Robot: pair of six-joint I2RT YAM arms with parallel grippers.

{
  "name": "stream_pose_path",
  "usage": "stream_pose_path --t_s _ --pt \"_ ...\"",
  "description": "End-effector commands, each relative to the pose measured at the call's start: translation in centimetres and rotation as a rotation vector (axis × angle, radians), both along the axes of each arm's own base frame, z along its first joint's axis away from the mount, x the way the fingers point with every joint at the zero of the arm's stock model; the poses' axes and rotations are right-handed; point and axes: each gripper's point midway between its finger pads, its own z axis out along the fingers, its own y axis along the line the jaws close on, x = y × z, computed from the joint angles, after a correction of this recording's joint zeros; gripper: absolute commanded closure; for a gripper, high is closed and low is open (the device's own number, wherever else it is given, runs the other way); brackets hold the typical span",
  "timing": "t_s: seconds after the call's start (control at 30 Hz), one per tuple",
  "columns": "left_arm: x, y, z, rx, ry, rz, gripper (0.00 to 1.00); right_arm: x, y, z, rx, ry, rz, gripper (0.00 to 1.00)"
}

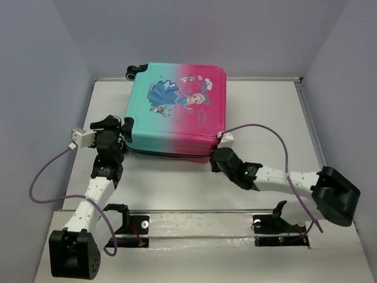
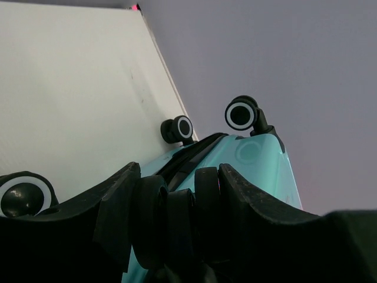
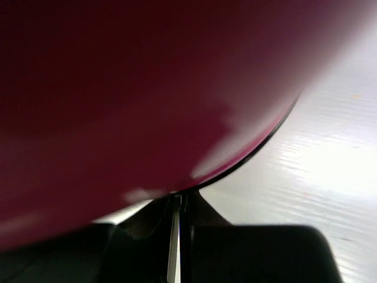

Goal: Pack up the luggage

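1. Luggage point(image 1: 177, 112): lies flat and closed on the white worktop point(image 1: 177, 183), toward the far middle. The printed face is up. The shell is teal on the left half and pink on the right half. 1 far wheel point(image 1: 131, 73) projects past the far left corner.

2. Left gripper point(image 1: 122, 132): sits at the near left corner of the luggage. In the left wrist view its 2 black fingers point(image 2: 118, 200) stand partly spread, 1 on each side of a twin caster wheel point(image 2: 152, 206). The caster fills the gap between them, so the fingers are grasping it. Beyond it, the teal shell edge and 3 further wheels point(image 2: 241, 115) point(image 2: 178, 128) are visible against the worktop and the back wall.

3. Right gripper point(image 1: 217, 158): sits at the near right corner of the luggage, close to the dark zipper trim. In the right wrist view its fingers point(image 3: 147, 224) are clenched, with only a thin slit between them. Nothing can be made out in that slit. The blurred pink shell point(image 3: 118, 88) fills the view directly above the fingertips.
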Motion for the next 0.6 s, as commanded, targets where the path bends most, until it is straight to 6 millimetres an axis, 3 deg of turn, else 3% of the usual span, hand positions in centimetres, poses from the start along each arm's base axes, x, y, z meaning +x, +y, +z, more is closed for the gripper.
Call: stream_pose_path --t_s 0.0,0.07,0.1,0.2,0.23,0.3,0.33,0.37,0.4,0.5,0.53,0.57 --pt "-1.2 -9.9 -2.8 0.068 0.114 -0.416 0.94 -2.4 12.0 4.9 0.098 -0.079 0.308 0.93" --pt "-1.5 -8.6 -1.6 0.085 0.085 -0.373 0.94 -3.6 13.2 5.5 0.078 -0.102 0.345 0.93" --pt "-1.3 -6.6 0.0 0.106 0.068 -0.301 0.94 -4.5 13.9 6.0 0.064 -0.126 0.369 0.93" --pt "-1.2 -4.8 2.5 0.107 0.02 -0.286 0.94 -4.4 13.4 5.5 0.037 -0.136 0.368 0.93" --pt "-1.0 -3.0 3.7 0.102 0.015 -0.236 0.94 -4.0 12.8 5.7 0.021 -0.143 0.356 0.93" --pt "-0.9 -1.6 6.4 0.117 -0.016 -0.211 0.94 -2.9 10.8 6.9 0.057 -0.141 0.353 0.93" --pt "-0.9 -0.5 6.3 0.114 0.008 -0.187 0.94 -1.1 8.7 10.5 0.144 -0.188 0.308 0.93" --pt "-1.0 1.7 7.1 0.116 0.006 -0.127 0.94 -1.3 7.9 11.7 0.184 -0.191 0.335 0.93" --pt "-0.8 2.2 8.6 0.135 -0.013 -0.135 0.94 -1.0 6.7 12.4 0.193 -0.207 0.326 0.93" --pt "0.1 5.0 8.2 0.149 0.056 -0.084 0.94 -1.3 4.9 14.1 0.169 -0.228 0.311 0.93" --pt "0.9 5.6 6.1 0.146 0.135 -0.077 0.91 -1.4 4.8 13.8 0.164 -0.221 0.314 0.93" --pt "1.2 6.0 4.9 0.144 0.171 -0.077 0.79 -1.6 4.8 13.5 0.164 -0.21 0.321 0.93"
